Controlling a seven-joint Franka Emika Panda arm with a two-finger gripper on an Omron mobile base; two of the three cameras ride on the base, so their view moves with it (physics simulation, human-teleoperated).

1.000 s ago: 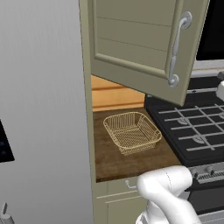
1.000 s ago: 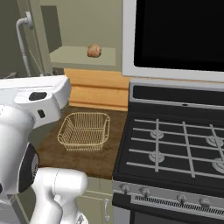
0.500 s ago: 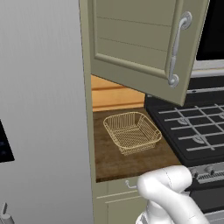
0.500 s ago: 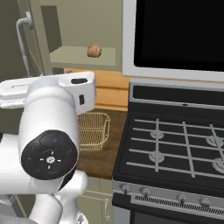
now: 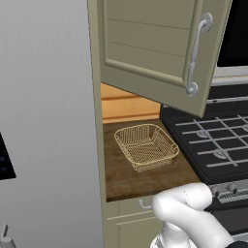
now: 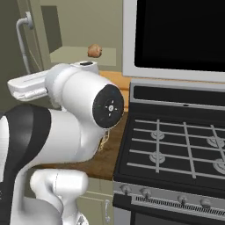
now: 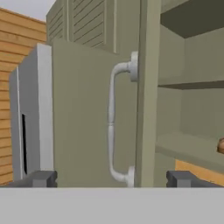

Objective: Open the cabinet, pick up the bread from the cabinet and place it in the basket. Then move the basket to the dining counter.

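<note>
Olive-green cabinet door's swung open, so that step looks done. Bread sits on the shelf inside, basket waits on the worktop below. Gripper is spread wide, holding nothing. Next I'd reach right, past the door edge, to the roll.

The green cabinet door hangs wide open, sticking out over the worktop. Its silver handle is on the right side of the door. Under it, the gold wire basket sits on the dark wood worktop. Just to the right is the black stove. A big grey fridge stands on the left.
</note>
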